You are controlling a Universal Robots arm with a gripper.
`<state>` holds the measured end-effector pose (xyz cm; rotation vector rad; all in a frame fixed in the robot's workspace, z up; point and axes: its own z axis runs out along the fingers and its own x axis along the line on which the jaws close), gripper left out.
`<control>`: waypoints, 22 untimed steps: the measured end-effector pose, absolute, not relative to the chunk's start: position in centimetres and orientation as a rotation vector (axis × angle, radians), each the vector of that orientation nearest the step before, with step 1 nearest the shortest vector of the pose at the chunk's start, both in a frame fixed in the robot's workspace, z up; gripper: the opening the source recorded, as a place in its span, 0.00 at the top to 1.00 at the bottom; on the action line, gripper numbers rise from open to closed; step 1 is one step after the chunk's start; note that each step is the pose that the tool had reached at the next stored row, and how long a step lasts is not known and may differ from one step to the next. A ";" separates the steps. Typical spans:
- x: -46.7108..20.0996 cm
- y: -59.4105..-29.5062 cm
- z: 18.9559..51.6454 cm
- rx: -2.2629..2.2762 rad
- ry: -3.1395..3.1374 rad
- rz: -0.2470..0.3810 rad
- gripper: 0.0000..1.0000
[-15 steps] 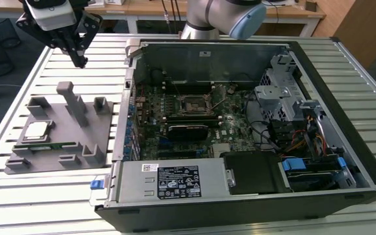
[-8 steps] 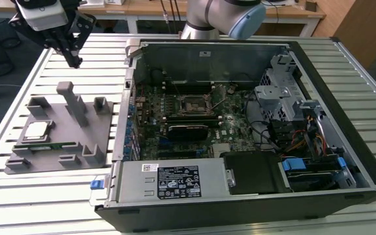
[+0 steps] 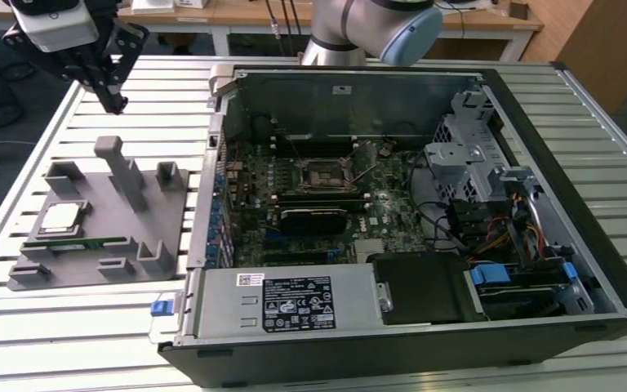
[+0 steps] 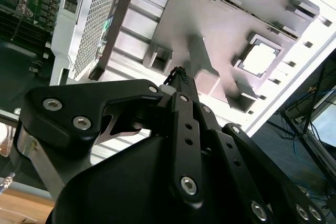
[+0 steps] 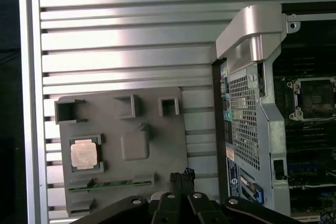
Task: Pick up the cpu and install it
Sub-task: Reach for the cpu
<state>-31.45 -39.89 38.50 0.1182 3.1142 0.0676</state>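
The cpu [image 3: 61,218], a small silver square, lies flat in a pocket of the grey holder plate [image 3: 79,267] on the exterior view's left. Both wrist views show the cpu [image 4: 260,60] [image 5: 85,154] in that pocket. My gripper [image 3: 114,104] hangs high above the table, beyond the plate's far end and well clear of the cpu, fingers shut on nothing. Its black fingertips [image 4: 179,72] [image 5: 181,174] meet at a point. The open socket [image 3: 325,173] [image 5: 315,98] sits on the motherboard inside the open computer case [image 3: 531,269].
A thin green memory stick [image 3: 74,242] [image 5: 113,184] lies in a slot beside the cpu. Upright grey posts [image 3: 123,171] rise from the plate. The case's metal side wall [image 3: 210,163] [image 5: 247,108] stands between plate and motherboard. Everything rests on a slatted metal table [image 3: 74,335].
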 end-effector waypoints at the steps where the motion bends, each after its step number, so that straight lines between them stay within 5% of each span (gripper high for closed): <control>1: -31.6 -39.9 38.5 0.118 3.114 0.068 0.89; 22: -33.8 -39.9 38.3 0.118 3.118 0.067 0.89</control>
